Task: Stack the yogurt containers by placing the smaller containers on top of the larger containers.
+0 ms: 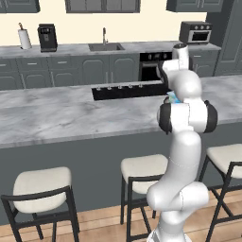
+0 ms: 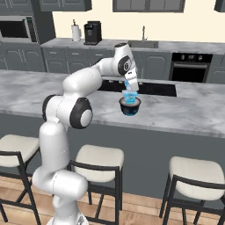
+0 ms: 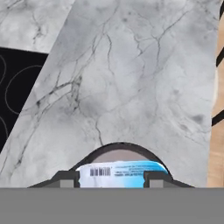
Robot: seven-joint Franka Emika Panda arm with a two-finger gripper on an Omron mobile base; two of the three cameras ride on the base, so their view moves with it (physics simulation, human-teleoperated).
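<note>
Pinching yogurt tub (image 3: 117, 174) in gripper (image 2: 130, 97), counter (image 3: 144, 78) below; other cup under the gripper, stacking apparently under way.

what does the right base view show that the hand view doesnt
Right base view alone: the white arm, sink, coffee machine, stools, and a dark bowl under the gripper. Hand view alone: a barcode on the blue-and-white tub between the fingertips. Both: grey marble counter, black cooktop.
</note>
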